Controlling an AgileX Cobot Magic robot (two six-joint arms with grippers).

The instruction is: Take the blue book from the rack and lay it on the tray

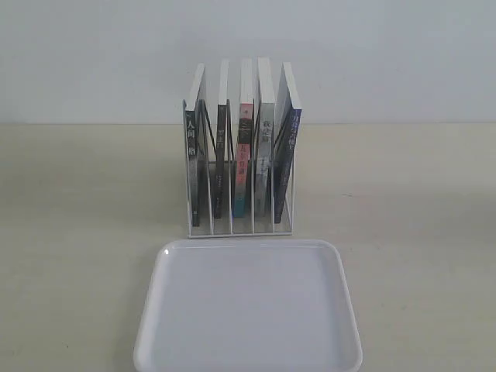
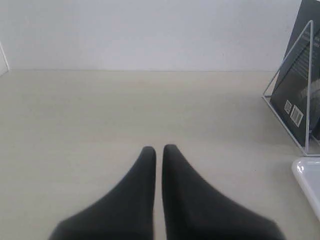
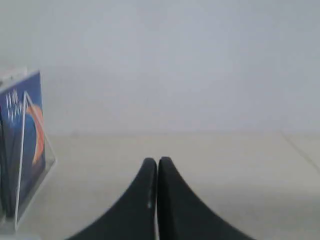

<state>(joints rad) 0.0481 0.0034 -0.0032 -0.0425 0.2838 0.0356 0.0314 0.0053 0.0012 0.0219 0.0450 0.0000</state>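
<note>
On the pale wooden surface [image 1: 77,232], against a plain white wall, a white wire rack [image 1: 188,209] stands with five upright slots, one book in each, spines facing the front. The blue book [image 1: 294,132] sits in the slot at the far right of the exterior view, upright with a slight lean, its dark blue spine beside a light-spined book [image 1: 265,147]. Next come a pink-and-teal-spined book [image 1: 244,163] in the middle slot, then two black-spined books [image 1: 221,155], the outer one [image 1: 191,147] at the far left. Just in front of the rack lies the white tray [image 1: 248,310], wider than the rack, with its rear rim close to the rack's base and nothing lying in it. The left tool [image 2: 158,150] hangs over bare surface, its two dark fingers drawn together with only a thin slit between them and nothing held. Off to its side, well apart, show one end of the rack [image 2: 300,75], the dark back cover [image 2: 295,95] of a book with barcodes, and a corner of the tray [image 2: 310,180]. The right tool [image 3: 157,161] is likewise clenched on nothing, fingertips touching. Near it stands the blue book's cover [image 3: 30,125], showing an orange crescent and white lettering behind a wire of the rack [image 3: 22,150].
</note>
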